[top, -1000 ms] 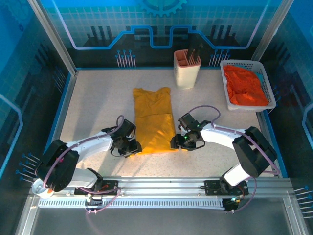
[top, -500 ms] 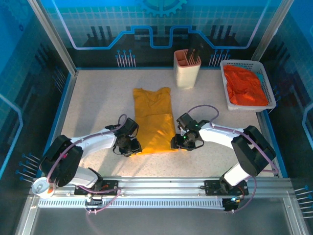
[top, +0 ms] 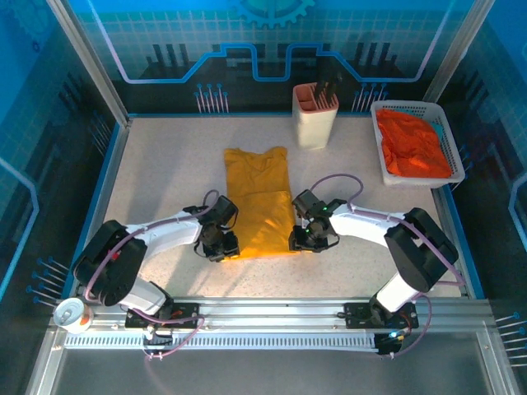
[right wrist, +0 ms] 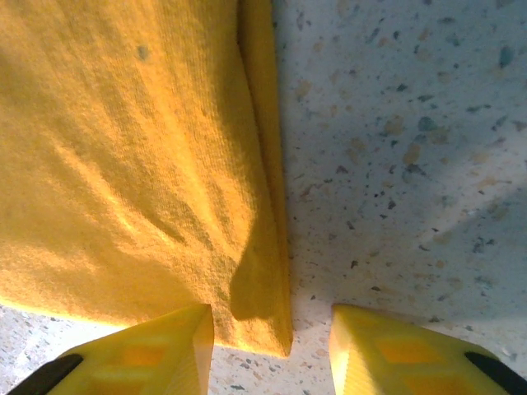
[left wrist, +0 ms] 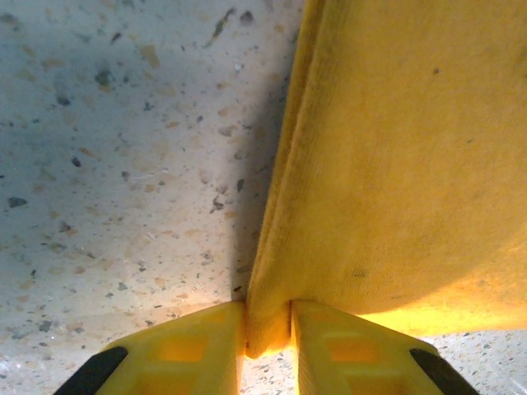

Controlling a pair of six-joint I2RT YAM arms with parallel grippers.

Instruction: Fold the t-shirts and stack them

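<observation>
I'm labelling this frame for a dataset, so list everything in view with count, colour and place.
mustard-yellow t-shirt: one, yellow, folded into a long strip, flat mid-table
orange-red t-shirt: one, orange-red, crumpled in the basket
basket: one, white mesh, far right corner
holder: one, cream, far edge, left of the basket
utensils: several, dark, standing in the holder
table: one, speckled beige, under it all
left arm, right arm: one each, white and black, reaching in from the near edge
left end effector: one, yellow fingers, pinched on the yellow shirt's near left corner
right end effector: one, yellow fingers, open astride its near right corner
</observation>
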